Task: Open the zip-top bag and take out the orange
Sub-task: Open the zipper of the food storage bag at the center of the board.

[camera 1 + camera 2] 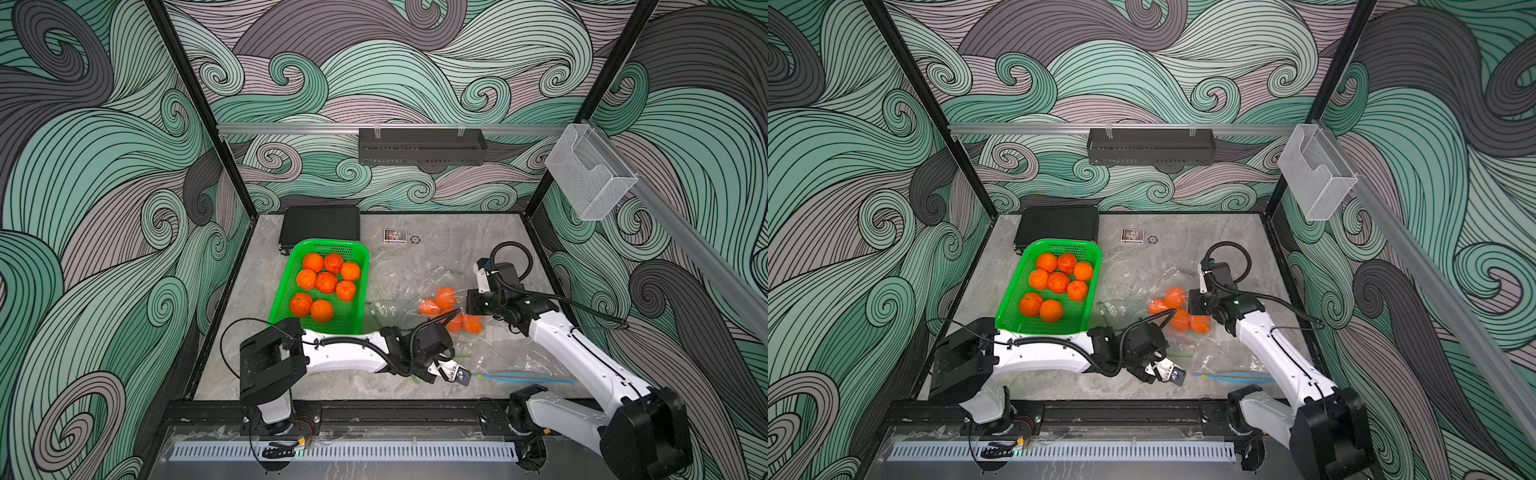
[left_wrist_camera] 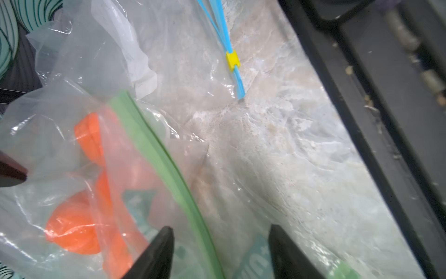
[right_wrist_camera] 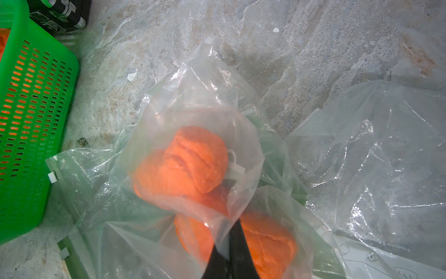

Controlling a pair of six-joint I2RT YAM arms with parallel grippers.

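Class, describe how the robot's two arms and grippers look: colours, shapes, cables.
The left arm and right arm have smooth white shells with blocky black joints. A ribbed black cable loops over each wrist. The left gripper and right gripper have black, tapering, pointed fingers.
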